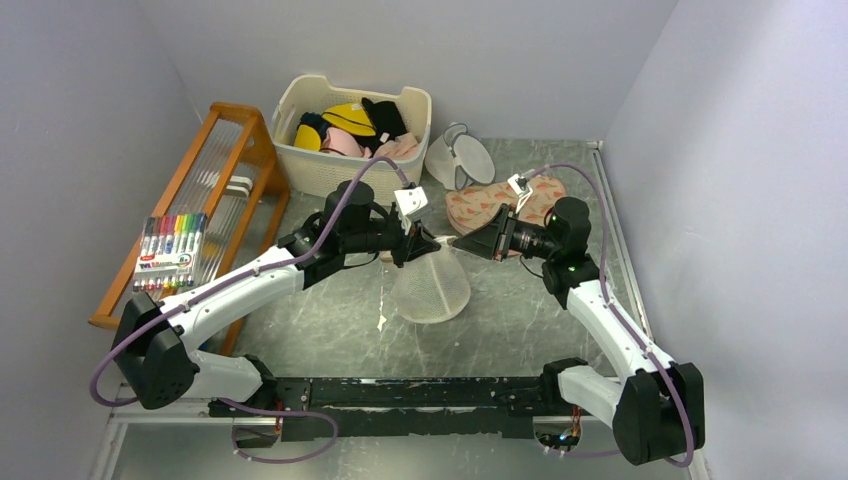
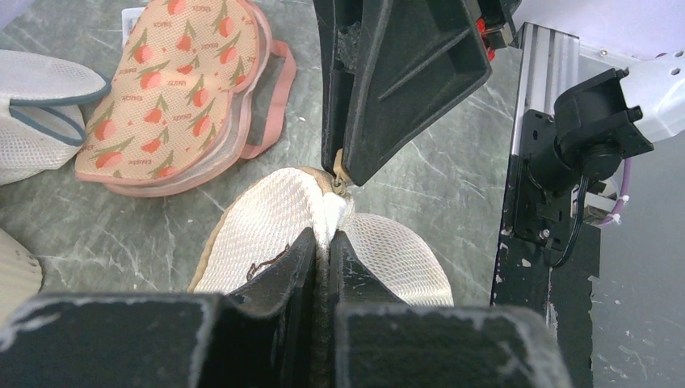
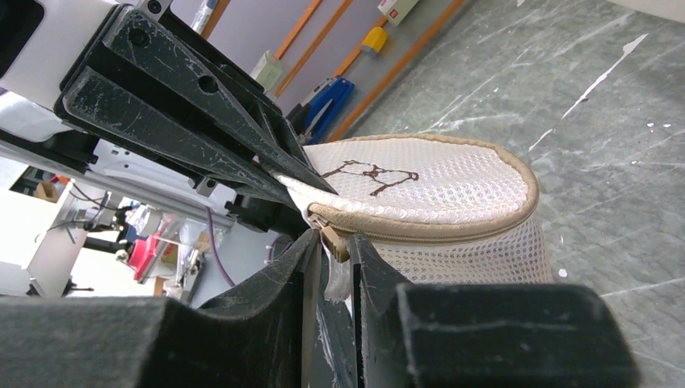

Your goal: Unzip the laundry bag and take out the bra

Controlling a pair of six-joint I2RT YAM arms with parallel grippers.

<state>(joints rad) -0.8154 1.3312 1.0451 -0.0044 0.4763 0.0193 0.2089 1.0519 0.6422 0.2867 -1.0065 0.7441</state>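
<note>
The laundry bag (image 1: 432, 290) is a round white mesh drum with a cream zip rim and a small bra outline on its lid (image 3: 371, 174). It hangs tilted between both grippers over the middle of the table. My left gripper (image 2: 329, 236) is shut on a fold of the bag's mesh at its top edge. My right gripper (image 3: 333, 238) faces it, its jaws part open around the tan zip pull (image 3: 334, 242). The zip along the rim (image 3: 452, 230) looks closed. The bra is hidden inside the bag.
A flat pink pouch with orange triangles (image 1: 500, 205) lies just behind the right gripper. A plain mesh bag (image 1: 458, 158) lies behind it, next to a cream basket (image 1: 300, 160) of clothes. A wooden rack (image 1: 215, 190) and a marker pack (image 1: 170, 250) are at the left.
</note>
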